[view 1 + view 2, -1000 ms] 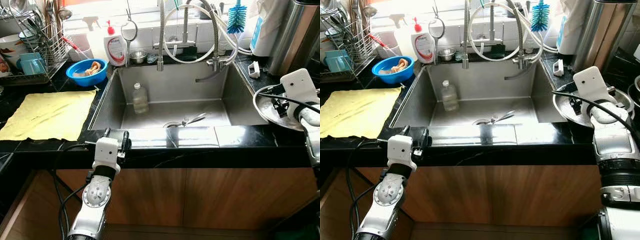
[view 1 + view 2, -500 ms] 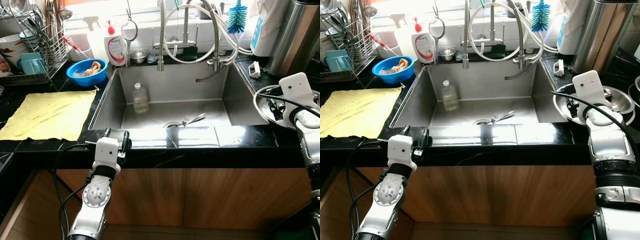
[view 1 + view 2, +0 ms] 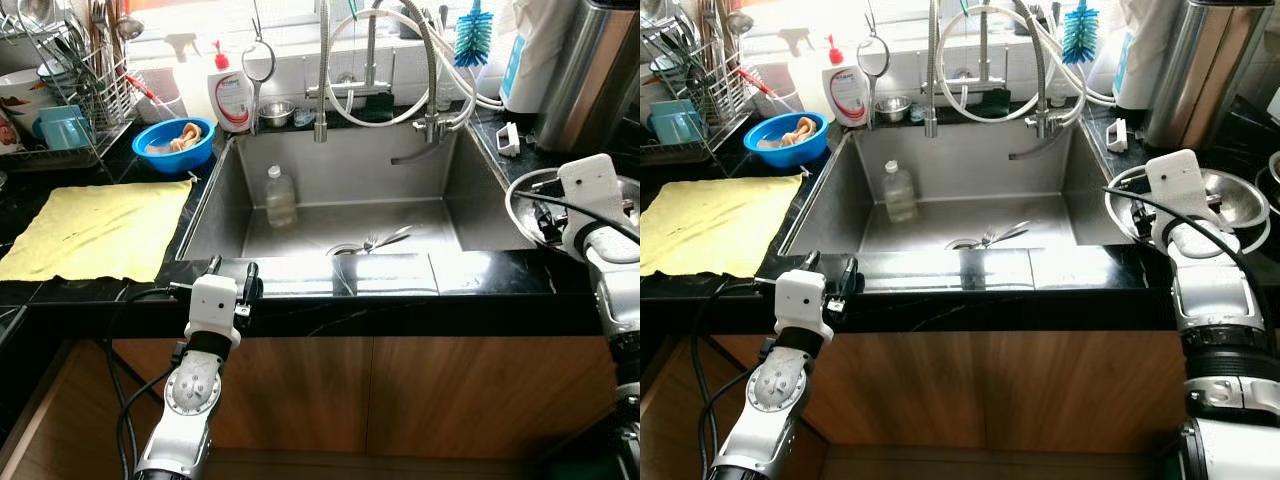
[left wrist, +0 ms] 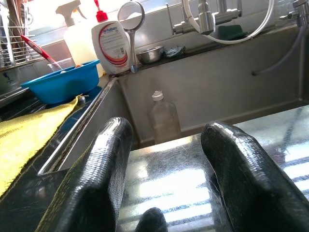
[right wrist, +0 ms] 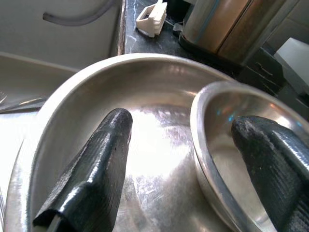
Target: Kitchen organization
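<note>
A steel plate [image 5: 145, 125] with a steel bowl [image 5: 227, 145] standing on it rests on the black counter to the right of the sink [image 3: 470, 190]. My right gripper [image 5: 182, 123] hangs open just above them, one finger over the bare plate and the other over the bowl, the bowl's near rim between them. From the head, its white wrist housing covers part of the plate [image 3: 1125, 205]. My left gripper [image 3: 232, 270] is open at the counter's front edge by the sink's left corner, holding nothing.
In the sink lie a plastic bottle [image 3: 280, 196] and a utensil [image 3: 385, 240] by the drain. A yellow cloth [image 3: 100, 228], blue bowl [image 3: 173, 143], soap bottle [image 3: 231, 97] and dish rack [image 3: 70, 90] are on the left. A tall steel canister [image 3: 590, 70] stands behind the plate.
My right wrist has sunk a little and drawn slightly left over the plate. The left arm has stayed put.
</note>
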Available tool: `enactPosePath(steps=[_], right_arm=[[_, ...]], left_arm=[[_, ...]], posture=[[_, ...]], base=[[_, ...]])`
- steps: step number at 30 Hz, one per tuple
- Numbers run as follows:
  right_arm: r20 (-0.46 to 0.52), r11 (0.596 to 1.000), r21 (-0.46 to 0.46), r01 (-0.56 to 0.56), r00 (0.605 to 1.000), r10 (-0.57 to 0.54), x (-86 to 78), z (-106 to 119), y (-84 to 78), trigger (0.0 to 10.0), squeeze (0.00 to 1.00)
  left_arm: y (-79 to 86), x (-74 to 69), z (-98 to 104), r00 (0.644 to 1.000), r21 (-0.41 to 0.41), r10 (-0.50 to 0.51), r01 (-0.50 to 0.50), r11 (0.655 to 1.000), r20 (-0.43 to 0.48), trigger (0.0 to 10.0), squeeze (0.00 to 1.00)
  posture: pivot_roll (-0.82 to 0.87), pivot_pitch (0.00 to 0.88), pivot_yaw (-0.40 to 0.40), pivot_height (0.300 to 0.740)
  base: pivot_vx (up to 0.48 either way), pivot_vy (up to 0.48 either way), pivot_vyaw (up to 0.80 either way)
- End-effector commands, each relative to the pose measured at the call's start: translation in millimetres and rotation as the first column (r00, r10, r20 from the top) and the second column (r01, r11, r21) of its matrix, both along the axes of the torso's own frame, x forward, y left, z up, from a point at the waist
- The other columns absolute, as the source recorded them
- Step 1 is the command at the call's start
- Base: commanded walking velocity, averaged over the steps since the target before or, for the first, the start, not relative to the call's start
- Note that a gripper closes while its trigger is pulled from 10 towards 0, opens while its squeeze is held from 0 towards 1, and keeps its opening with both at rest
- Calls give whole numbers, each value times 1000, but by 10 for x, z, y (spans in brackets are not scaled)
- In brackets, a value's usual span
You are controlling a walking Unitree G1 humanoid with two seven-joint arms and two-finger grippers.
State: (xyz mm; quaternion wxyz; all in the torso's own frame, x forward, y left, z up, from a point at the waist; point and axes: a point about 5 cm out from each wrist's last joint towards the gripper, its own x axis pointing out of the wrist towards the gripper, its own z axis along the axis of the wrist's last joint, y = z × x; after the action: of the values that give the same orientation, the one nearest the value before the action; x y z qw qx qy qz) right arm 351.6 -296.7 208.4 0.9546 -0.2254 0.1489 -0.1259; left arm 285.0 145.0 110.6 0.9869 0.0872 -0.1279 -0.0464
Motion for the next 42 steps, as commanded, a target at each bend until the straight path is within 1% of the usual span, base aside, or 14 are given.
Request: enactPosePath(steps=[1,4,5,6,7,8,28,30,38,42], right_arm=[[-32,1000,26,9,999,-8,8,-88,14,10000,0],[-30,1000,28,9,1000,-8,8,-89,15,10000,0],[-29,1000,28,10,1000,-9,8,-88,14,9176,0],[-27,1000,28,11,1000,-10,7,-87,11,7255,0],[-27,1000,28,11,1000,-10,7,-86,11,7255,0],[-22,1000,28,15,1000,-14,8,-77,2,0,0],[-16,999,30,33,999,-33,0,-103,-10,0,0],[3,999,28,35,999,-35,6,-90,-5,0,0],[13,999,28,21,1000,-21,25,-65,37,0,0],[47,1000,18,11,999,-12,39,-10,67,0,0]], left_arm=[[11,-50,-162,996,38,-13,16,999,-86,10000,0],[13,-50,-161,996,38,-12,15,999,-86,10000,0],[14,-50,-160,996,38,-11,15,999,-86,10000,0],[15,-47,-159,996,38,-10,14,999,-85,10000,0],[16,-46,-158,996,39,-10,14,999,-85,10000,0],[16,-37,-151,997,39,-11,14,999,-83,10000,0],[31,-5,-111,997,49,-19,23,999,-74,10000,0],[30,-1,-111,997,59,-19,23,998,-75,10000,0],[31,2,-109,997,51,-17,21,998,-74,10000,0],[31,3,-110,997,52,-16,20,998,-76,10000,0]], posture=[[-146,0,88,740],[-146,0,88,740],[-146,0,88,740],[-146,0,88,740],[-146,0,88,740],[-145,0,87,740],[-137,0,97,740],[-137,0,97,740],[-136,0,96,740],[-136,0,96,740]], base=[[0,0,0],[0,0,0],[0,0,0],[0,0,0],[0,0,0],[0,0,0],[0,0,0],[0,0,0],[0,0,0],[0,0,0]])
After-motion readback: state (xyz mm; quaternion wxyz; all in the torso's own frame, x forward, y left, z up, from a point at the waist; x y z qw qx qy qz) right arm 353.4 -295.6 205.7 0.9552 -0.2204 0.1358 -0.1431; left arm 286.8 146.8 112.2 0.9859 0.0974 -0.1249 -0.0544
